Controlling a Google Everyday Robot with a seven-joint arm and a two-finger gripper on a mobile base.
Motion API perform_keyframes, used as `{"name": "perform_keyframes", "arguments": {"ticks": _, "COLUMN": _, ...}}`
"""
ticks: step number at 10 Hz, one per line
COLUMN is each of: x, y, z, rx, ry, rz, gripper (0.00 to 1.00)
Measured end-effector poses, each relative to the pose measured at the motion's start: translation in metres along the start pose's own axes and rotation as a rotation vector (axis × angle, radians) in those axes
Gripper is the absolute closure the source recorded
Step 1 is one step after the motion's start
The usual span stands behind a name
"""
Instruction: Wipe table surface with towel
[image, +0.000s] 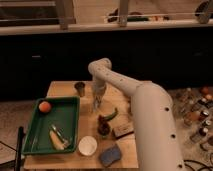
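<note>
pale tan wood, the table surface (62, 89) runs its long axis left to right, along the dark counter behind. white arm (150, 115) reaches in from the right, and the gripper (96, 104) hangs fingers-down over the middle of the table, just right of the green tray (70, 102), shut, nothing visibly in it. the towel can't be made out. no writing readable anywhere. in the tray: an orange ball (45, 106) at the far corner, a yellowish item (56, 140) nearer. metal cup (80, 88) beside the gripper's far side. crowding the near side: green curved item (111, 115), dark small object (103, 128), brown block sponge (123, 130), white bowl (87, 145), blue pad (110, 155).
</note>
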Motion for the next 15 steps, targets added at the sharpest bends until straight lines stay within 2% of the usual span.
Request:
{"name": "perform_keyframes", "arguments": {"ticks": 3, "x": -0.022, "y": 0.011, "z": 0.008, "rx": -0.038, "ry": -0.028, "rz": -0.035, "gripper": 1.0}}
{"name": "perform_keyframes", "arguments": {"ticks": 5, "x": -0.019, "y": 0.023, "z": 0.01, "rx": -0.055, "ry": -0.036, "rz": -0.016, "gripper": 1.0}}
{"name": "perform_keyframes", "arguments": {"ticks": 9, "x": 0.004, "y": 0.048, "z": 0.006, "rx": -0.067, "ry": -0.03, "rz": 0.071, "gripper": 1.0}}
{"name": "perform_keyframes", "arguments": {"ticks": 11, "x": 0.022, "y": 0.056, "z": 0.001, "rx": -0.068, "ry": -0.014, "rz": 0.121, "gripper": 1.0}}
{"name": "perform_keyframes", "arguments": {"ticks": 15, "x": 0.049, "y": 0.045, "z": -0.006, "rx": -0.056, "ry": 0.013, "rz": 0.156, "gripper": 1.0}}
